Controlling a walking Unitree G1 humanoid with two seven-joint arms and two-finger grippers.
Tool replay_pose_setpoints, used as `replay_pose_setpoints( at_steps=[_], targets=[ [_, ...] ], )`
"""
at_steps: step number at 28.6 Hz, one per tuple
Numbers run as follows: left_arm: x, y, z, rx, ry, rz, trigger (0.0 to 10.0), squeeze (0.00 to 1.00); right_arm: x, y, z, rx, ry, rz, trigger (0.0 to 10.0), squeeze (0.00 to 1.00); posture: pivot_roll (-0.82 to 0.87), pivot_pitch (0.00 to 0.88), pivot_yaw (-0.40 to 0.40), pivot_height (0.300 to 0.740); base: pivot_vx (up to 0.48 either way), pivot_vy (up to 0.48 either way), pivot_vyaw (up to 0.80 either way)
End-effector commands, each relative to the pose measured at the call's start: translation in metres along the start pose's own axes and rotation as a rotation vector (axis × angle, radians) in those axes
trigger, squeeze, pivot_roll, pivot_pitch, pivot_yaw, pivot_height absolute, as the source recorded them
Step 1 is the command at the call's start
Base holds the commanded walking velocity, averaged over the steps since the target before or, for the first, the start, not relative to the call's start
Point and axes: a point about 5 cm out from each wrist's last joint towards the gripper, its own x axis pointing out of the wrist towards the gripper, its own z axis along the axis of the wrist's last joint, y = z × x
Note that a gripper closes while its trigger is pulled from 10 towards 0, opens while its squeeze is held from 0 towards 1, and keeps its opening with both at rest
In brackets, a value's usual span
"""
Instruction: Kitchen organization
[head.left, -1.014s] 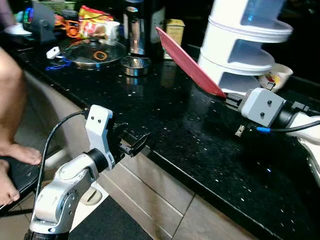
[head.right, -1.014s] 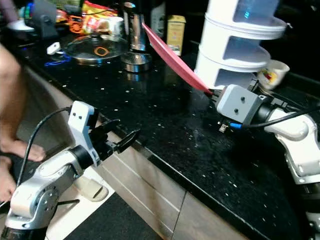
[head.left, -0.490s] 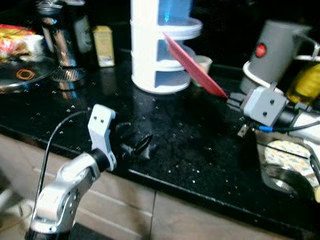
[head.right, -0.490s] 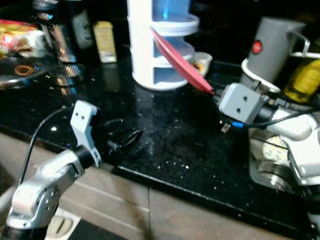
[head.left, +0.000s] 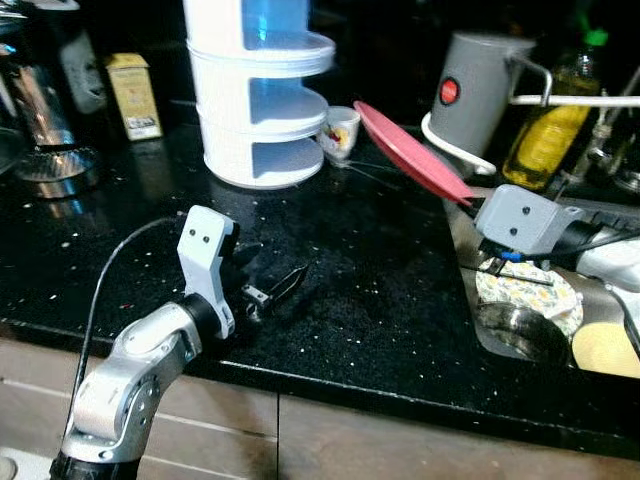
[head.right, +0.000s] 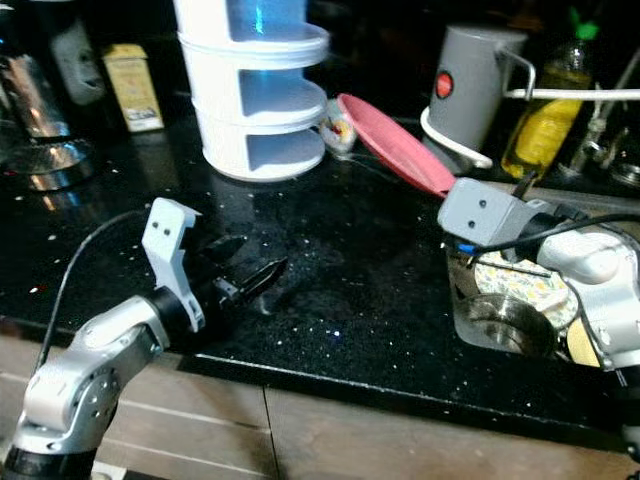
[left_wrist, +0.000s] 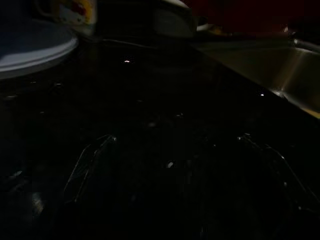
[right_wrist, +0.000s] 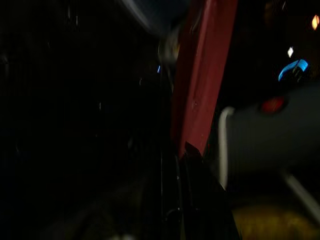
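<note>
A red plate (head.left: 410, 150) is held tilted on edge above the black counter (head.left: 380, 290), beside the sink. My right gripper (head.left: 468, 200) is shut on the plate's lower rim. In the right wrist view the plate (right_wrist: 202, 75) rises edge-on from between the fingers. My left gripper (head.left: 268, 274) hovers low over the counter's front part, open, nothing between its fingers. In the dark left wrist view, its two fingers stand apart over the counter.
A white tiered stand (head.left: 255, 90) stands at the back with a small cup (head.left: 340, 130) beside it. A grey kettle (head.left: 480, 90) and an oil bottle (head.left: 555, 130) stand behind the plate. The sink (head.left: 460, 260) holds a patterned dish (head.left: 525, 290) and a steel bowl (head.left: 510, 330). A yellow box (head.left: 130, 80) sits far left.
The view has swung right along the counter, bringing the kettle and sink into sight. The right gripper still holds the red plate; the left gripper is now over the counter instead of off its edge.
</note>
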Motion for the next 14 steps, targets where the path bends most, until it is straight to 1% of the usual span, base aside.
replay_pose_setpoints(
  at_steps=[1,3,4,5,7,8,9,11,14],
  targets=[
    [0.001,-0.003,0.001,0.01,-0.007,-0.014,10.0,0.0,0.001,0.0,-0.005,0.0,0.04,-0.011,10.0,0.0,0.06,0.0,-0.033,0.74,0.0,0.0,-0.7],
    [0.001,-0.004,0.001,0.014,-0.007,-0.014,10.0,0.0,0.002,0.0,-0.01,0.007,0.081,-0.012,10.0,0.0,0.06,0.0,-0.035,0.74,0.0,0.0,-0.7],
    [0.001,-0.004,0.001,0.014,-0.007,-0.014,10.0,0.0,0.002,0.0,-0.01,0.007,0.081,-0.012,10.0,0.0,0.06,0.0,-0.035,0.74,0.0,0.0,-0.71],
    [0.001,-0.003,0.002,0.016,-0.008,-0.013,10.0,0.0,0.003,0.0,-0.014,0.007,0.111,-0.006,10.0,0.0,0.06,0.0,-0.036,0.74,0.0,0.0,-0.71],
    [0.001,-0.003,0.002,0.016,-0.009,-0.012,10.0,0.0,0.003,0.001,-0.016,0.008,0.126,-0.001,10.0,0.0,0.06,0.0,-0.038,0.74,0.0,0.0,-0.71],
    [0.001,-0.003,0.002,0.018,-0.011,-0.01,10.0,0.0,0.003,0.005,-0.025,0.005,0.191,0.024,10.0,0.0,0.06,0.0,-0.039,0.74,0.0,0.0,-0.71],
    [0.001,-0.003,0.002,0.018,-0.011,-0.01,10.0,0.0,0.003,0.005,-0.025,0.005,0.191,0.024,10.0,0.0,0.06,0.0,-0.039,0.74,0.0,0.0,-0.71],
    [0.001,-0.004,0.002,0.019,-0.012,-0.01,10.0,0.0,0.002,0.008,-0.031,0.003,0.239,0.036,10.0,0.0,0.06,0.0,-0.04,0.74,0.0,0.0,-0.71],
    [0.001,-0.004,0.002,0.023,-0.012,-0.01,10.0,0.0,0.001,0.01,-0.035,0.007,0.27,0.05,10.0,0.0,0.07,0.0,-0.04,0.74,0.0,0.0,-0.71]
  ],
)
